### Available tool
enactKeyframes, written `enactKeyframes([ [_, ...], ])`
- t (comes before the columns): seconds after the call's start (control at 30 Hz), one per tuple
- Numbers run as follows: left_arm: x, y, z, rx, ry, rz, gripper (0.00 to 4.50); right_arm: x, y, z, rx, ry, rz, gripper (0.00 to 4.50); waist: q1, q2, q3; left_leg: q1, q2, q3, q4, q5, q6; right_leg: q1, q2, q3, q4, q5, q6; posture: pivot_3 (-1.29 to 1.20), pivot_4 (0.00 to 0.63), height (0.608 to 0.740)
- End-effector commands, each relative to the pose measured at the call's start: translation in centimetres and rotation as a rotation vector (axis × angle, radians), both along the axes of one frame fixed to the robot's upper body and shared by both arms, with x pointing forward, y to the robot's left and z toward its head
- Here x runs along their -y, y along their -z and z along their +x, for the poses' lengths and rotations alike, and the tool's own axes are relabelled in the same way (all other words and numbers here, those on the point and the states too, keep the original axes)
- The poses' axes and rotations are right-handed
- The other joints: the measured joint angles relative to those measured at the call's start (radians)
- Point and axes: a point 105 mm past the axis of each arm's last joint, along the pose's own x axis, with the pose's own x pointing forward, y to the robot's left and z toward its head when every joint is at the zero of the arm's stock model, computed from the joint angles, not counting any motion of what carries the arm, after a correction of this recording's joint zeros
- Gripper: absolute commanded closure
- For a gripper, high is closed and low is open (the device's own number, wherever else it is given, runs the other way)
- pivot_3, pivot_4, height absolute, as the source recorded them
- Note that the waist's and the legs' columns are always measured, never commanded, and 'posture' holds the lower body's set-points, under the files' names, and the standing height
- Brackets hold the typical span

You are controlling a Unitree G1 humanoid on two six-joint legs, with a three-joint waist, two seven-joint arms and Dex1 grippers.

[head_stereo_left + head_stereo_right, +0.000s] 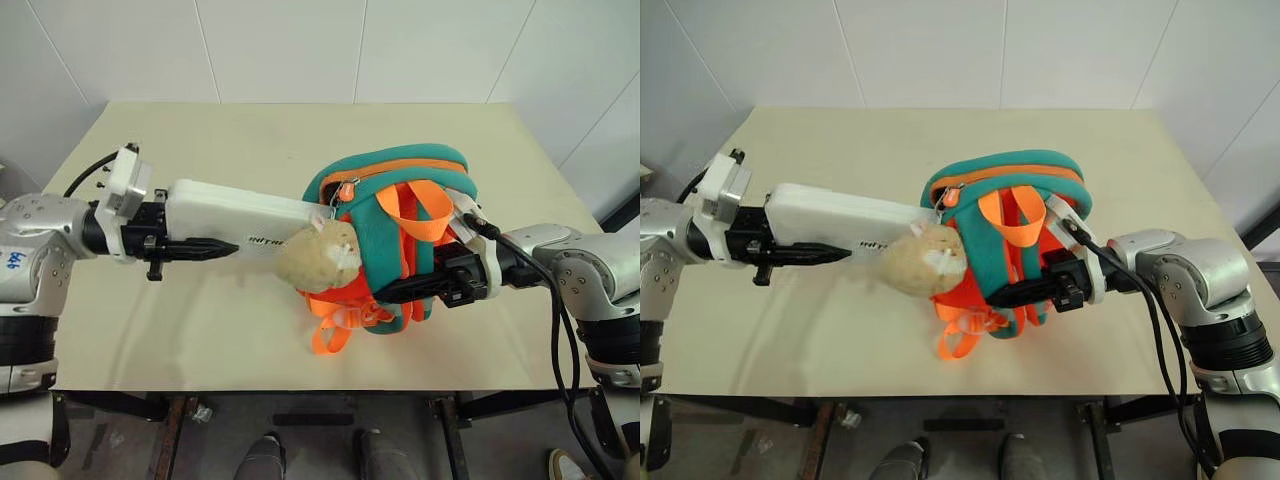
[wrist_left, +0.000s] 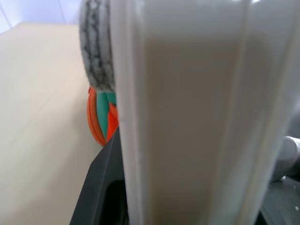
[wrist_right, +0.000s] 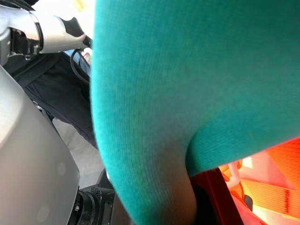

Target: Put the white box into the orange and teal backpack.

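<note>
A: Above the beige table, where is the flat white rectangular box?

B: Pinched at its 9 o'clock end by the left end effector; its 3 o'clock end meets the opening of the orange and teal fabric backpack.

A: The backpack?

B: Clamped by the right end effector from 3 o'clock. Insertion appears just begun; most of the box remains outside.

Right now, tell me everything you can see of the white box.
The white box is long, flat and smooth, like plastic, with rounded corners and small dark lettering near its far end. It is held off the table, roughly level. The left gripper is shut on one end; the other end meets the backpack at its zipper, beside the tan plush charm. Whether it is already inside cannot be told.
</note>
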Motion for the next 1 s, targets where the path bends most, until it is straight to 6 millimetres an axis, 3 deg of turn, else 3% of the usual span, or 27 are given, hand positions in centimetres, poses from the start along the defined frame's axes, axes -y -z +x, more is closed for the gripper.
enactKeyframes([
  [0.03, 2.0, -0.4, 1.4, 0.029, 0.001, 0.045, 3.13, -0.4, -0.5, -0.3, 0.038, -0.029, 0.016, 4.49, 0.001, 0.0, 0.0, 0.0, 0.0, 0.0, 0.0, 0.0, 0.0, 0.0, 0.0, 0.0, 0.0, 0.0, 0.0, 0.0, 0.15, 0.74],
  [0.13, 4.5, -0.6, 3.4, 0.019, -0.036, 0.051, 3.13, -0.7, -0.4, -0.3, 0.043, -0.032, 0.02, 4.49, 0.001, 0.0, 0.0, 0.0, 0.0, 0.0, 0.002, 0.0, 0.0, 0.0, 0.0, 0.0, 0.001, 0.0, 0.001, 0.0, 0.15, 0.74],
  [0.37, 11.0, -1.9, 5.3, -0.021, 0.036, -0.121, 3.13, -1.0, -0.3, -0.2, 0.059, -0.029, 0.024, 4.49, 0.001, 0.0, 0.0, -0.002, -0.001, -0.001, 0.005, 0.0, 0.0, -0.001, 0.0, 0.0, 0.003, 0.0, 0.002, 0.0, 0.15, 0.74],
  [0.47, 13.5, -0.8, 5.7, 0.006, 0.07, -0.109, 3.13, -1.1, -0.3, -0.2, 0.068, -0.021, 0.026, 4.49, 0.0, 0.0, 0.0, -0.003, -0.001, -0.001, 0.008, 0.0, 0.001, 0.0, 0.0, 0.0, 0.003, 0.0, 0.002, 0.0, 0.15, 0.74],
  [0.67, 13.3, 1.3, 5.3, -0.052, 0.075, -0.049, 3.13, -1.0, -0.2, -0.5, 0.072, -0.004, 0.03, 4.49, -0.001, 0.0, 0.0, -0.004, -0.001, -0.001, 0.01, 0.0, 0.001, -0.001, 0.0, 0.0, 0.004, 0.001, 0.003, 0.0, 0.15, 0.74],
  [0.83, 12.4, 2.0, 4.9, -0.041, 0.063, -0.023, 1.56, -0.9, 0.0, -0.6, 0.072, 0.012, 0.029, 4.5, 0.0, 0.0, 0.0, -0.004, -0.001, -0.001, 0.012, -0.001, 0.001, 0.0, 0.0, 0.0, 0.004, 0.001, 0.003, 0.0, 0.15, 0.74],
  [0.97, 10.6, -0.5, 2.3, -0.025, 0.22, -0.123, 0.36, -0.9, 0.1, -0.4, 0.075, 0.023, 0.03, 4.5, -0.003, 0.0, 0.0, -0.004, -0.001, -0.001, 0.013, -0.001, 0.001, 0.0, 0.0, 0.0, 0.004, 0.001, 0.003, 0.0, 0.15, 0.74],
  [1.0, 9.9, -0.5, 2.2, -0.026, 0.222, -0.111, 0.36, -0.9, 0.1, -0.4, 0.076, 0.024, 0.029, 4.5, -0.003, 0.0, 0.0, -0.004, -0.001, -0.001, 0.013, -0.001, 0.001, 0.0, 0.0, 0.0, 0.005, 0.001, 0.003, 0.0, 0.15, 0.74],
])
